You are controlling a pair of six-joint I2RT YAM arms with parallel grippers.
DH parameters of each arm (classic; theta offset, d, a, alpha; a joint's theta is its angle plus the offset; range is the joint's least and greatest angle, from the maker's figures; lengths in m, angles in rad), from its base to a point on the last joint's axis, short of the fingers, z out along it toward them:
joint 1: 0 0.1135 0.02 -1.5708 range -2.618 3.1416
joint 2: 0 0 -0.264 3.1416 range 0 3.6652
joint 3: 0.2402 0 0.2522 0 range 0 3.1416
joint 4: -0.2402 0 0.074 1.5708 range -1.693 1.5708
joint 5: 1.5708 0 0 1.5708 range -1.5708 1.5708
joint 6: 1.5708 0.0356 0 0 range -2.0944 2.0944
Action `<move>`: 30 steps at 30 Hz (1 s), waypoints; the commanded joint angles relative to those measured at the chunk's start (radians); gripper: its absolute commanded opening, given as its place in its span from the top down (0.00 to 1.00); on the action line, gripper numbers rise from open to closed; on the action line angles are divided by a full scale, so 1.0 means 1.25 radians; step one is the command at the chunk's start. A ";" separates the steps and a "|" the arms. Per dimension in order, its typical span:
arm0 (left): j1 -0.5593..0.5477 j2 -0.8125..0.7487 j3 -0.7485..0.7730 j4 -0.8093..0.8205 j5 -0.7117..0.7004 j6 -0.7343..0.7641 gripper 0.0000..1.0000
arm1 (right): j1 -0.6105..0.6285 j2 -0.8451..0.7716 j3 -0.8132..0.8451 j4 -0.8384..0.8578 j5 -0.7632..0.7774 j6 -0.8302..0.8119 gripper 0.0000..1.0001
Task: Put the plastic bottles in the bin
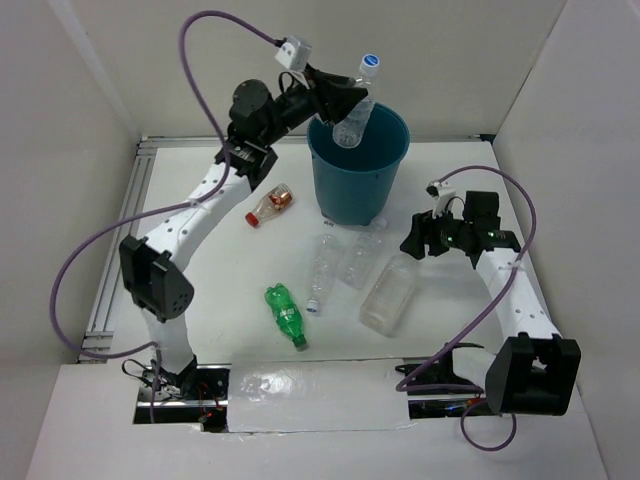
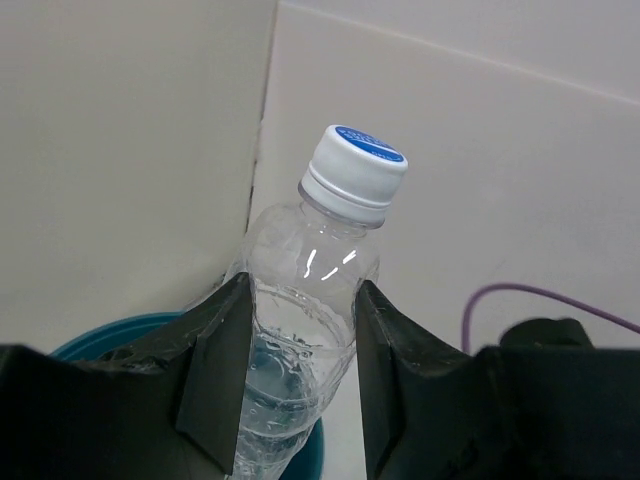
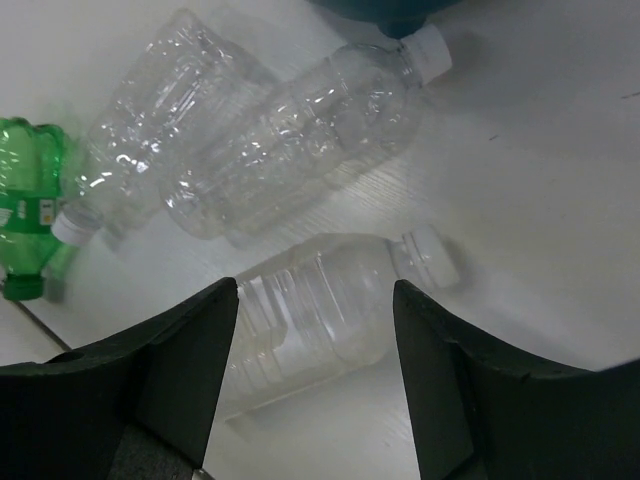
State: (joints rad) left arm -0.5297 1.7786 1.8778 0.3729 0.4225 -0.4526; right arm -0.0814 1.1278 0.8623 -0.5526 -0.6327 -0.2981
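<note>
A white table [image 1: 230, 300] with a faint wood grain stands enclosed by plain off-white panels, a back wall [image 1: 450, 60], a left wall [image 1: 50, 150] and a right wall [image 1: 590, 120], with a slotted metal rail [image 1: 118, 240] along its left edge, all under soft, even light.

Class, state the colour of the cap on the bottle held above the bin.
The cap is white with a blue top, best seen in the left wrist view.

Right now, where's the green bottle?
Top view: the green bottle lies on the table near the front, left of centre, just left of a slim clear bottle and in front of the red-label bottle.
</note>
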 commanded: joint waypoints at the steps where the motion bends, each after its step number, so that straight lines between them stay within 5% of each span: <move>1: -0.017 0.068 0.102 0.058 -0.080 -0.016 0.94 | 0.016 0.027 0.017 0.054 -0.030 0.129 0.30; 2: -0.025 0.091 0.102 0.042 -0.095 -0.004 0.89 | 0.027 0.038 0.017 0.081 -0.030 0.157 0.30; 5: -0.025 0.100 0.091 0.022 -0.148 0.018 0.51 | 0.053 0.076 0.017 0.131 -0.023 0.280 0.30; 6: -0.025 0.107 0.091 0.012 -0.168 0.029 0.38 | 0.061 0.088 0.017 0.146 -0.014 0.339 0.28; 7: -0.025 0.107 0.100 0.005 -0.169 0.030 0.06 | 0.080 0.101 0.017 0.161 -0.014 0.363 0.28; 8: -0.025 0.115 0.113 -0.011 -0.176 0.037 0.02 | 0.092 0.132 0.017 0.191 0.010 0.389 0.25; 11: -0.025 0.125 0.178 -0.072 -0.176 0.064 0.01 | 0.142 0.182 0.017 0.245 0.031 0.467 0.17; 15: -0.045 0.022 0.122 -0.120 -0.221 0.138 0.01 | 0.198 0.265 0.028 0.285 0.153 0.579 0.05; 23: -0.128 -0.557 -0.547 -0.228 -0.440 0.152 0.01 | 0.238 0.392 0.050 0.351 0.307 0.665 0.05; 27: -0.169 -0.705 -0.794 -0.324 -0.518 0.041 0.01 | 0.246 0.492 0.059 0.373 0.328 0.703 0.12; 29: -0.195 -0.755 -0.897 -0.324 -0.533 0.004 0.01 | 0.246 0.500 0.059 0.381 0.317 0.711 0.26; 30: -0.228 -0.755 -0.941 -0.305 -0.545 -0.005 0.01 | 0.253 0.509 0.059 0.373 0.324 0.711 0.42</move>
State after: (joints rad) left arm -0.7452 0.8051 0.8608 0.0502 -0.1688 -0.3725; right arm 0.2176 1.7218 0.9298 -0.1131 -0.2886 0.5533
